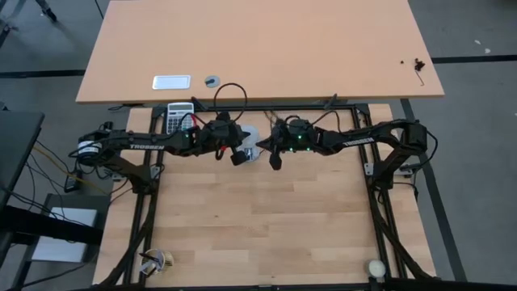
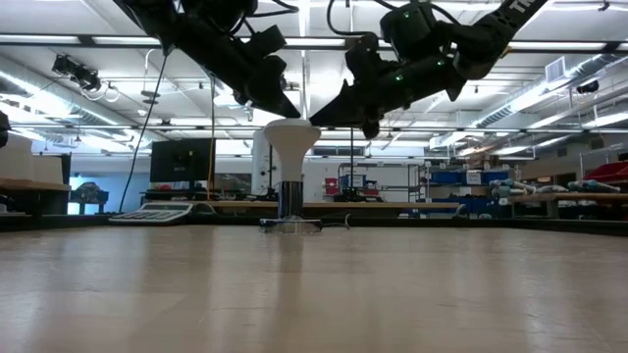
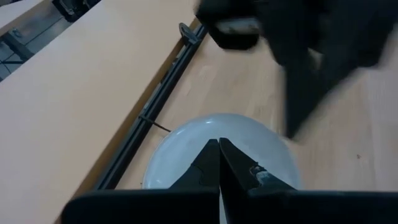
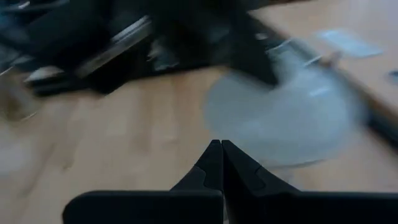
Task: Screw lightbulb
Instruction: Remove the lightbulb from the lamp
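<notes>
Lightbulb (image 2: 291, 147) upright on table btwn left gripper (image 2: 285, 105) & right gripper (image 2: 324, 116), both closed tight, empty, just above.

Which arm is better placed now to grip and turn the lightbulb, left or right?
Probably the left. Its shut hand hovers directly over the lightbulb, which stands upright in the socket. The right hand, also shut, sits off to the side. Either must open first.
</notes>
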Motion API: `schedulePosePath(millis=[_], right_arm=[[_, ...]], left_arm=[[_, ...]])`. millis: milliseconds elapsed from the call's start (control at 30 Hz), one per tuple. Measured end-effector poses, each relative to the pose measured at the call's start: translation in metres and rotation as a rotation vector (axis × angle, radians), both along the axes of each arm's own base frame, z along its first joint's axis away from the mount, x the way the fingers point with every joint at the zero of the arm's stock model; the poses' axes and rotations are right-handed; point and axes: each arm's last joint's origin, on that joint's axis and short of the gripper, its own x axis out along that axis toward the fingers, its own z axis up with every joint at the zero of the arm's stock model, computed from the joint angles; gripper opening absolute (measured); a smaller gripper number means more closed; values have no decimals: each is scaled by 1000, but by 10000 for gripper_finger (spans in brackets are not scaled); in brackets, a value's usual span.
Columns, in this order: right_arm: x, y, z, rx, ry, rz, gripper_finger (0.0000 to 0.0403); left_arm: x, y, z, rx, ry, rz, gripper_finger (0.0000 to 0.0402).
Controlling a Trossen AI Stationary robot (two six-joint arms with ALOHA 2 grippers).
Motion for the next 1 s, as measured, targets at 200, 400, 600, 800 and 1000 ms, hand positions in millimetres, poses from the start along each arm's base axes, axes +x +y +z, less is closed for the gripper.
schedulePosePath(millis=[200,400,600,800,1000], right_arm=[[2,9,-1,29,-11,105,5],[2,13,3,12,-23,133,7],[0,12,5,2,-14,127,7],[0,12,4,3,-9,125,8],[-1,12,3,-5,1,130,9]], left_arm=[[0,0,1,0,-7,-2,0],[1,0,1,3,-16,-1,0],[1,0,2,4,-23,0,0],[3,1,4,13,-62,-1,0],[3,1,6,17,-75,-1,0]])
